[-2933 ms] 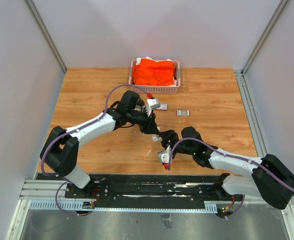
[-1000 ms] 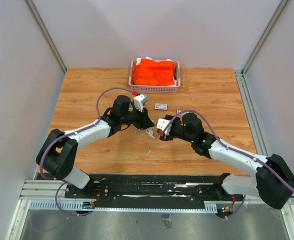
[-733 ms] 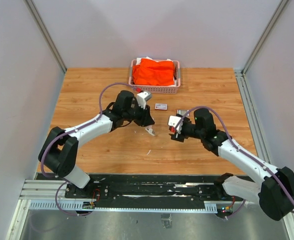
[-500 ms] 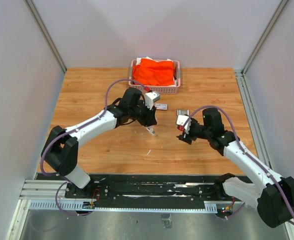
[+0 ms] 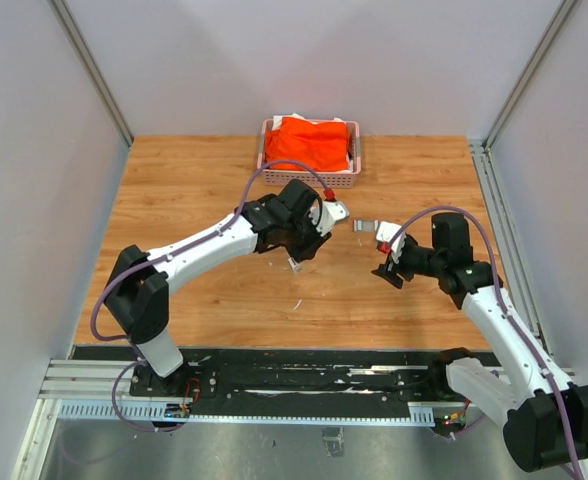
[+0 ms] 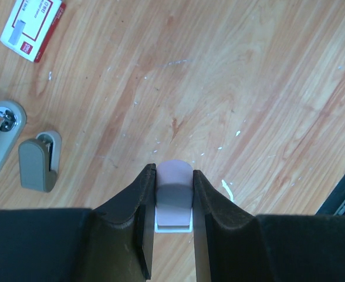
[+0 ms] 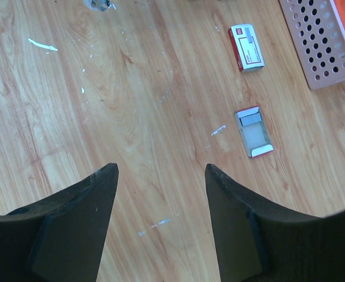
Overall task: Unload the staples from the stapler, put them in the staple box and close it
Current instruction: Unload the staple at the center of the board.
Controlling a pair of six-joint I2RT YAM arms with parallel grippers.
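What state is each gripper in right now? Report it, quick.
Left gripper: closed on a small pale piece; what it is cannot be told.
Right gripper: open, holding nothing.

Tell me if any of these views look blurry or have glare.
Top view: evenly lit, sharp, faint shadows on the table. Left wrist view: table sharp, the pale piece in the left gripper slightly soft. Right wrist view: no glare, right gripper close and dark.

White links (image 5: 206, 245); black joints (image 5: 277, 214); purple cables (image 5: 439, 209)
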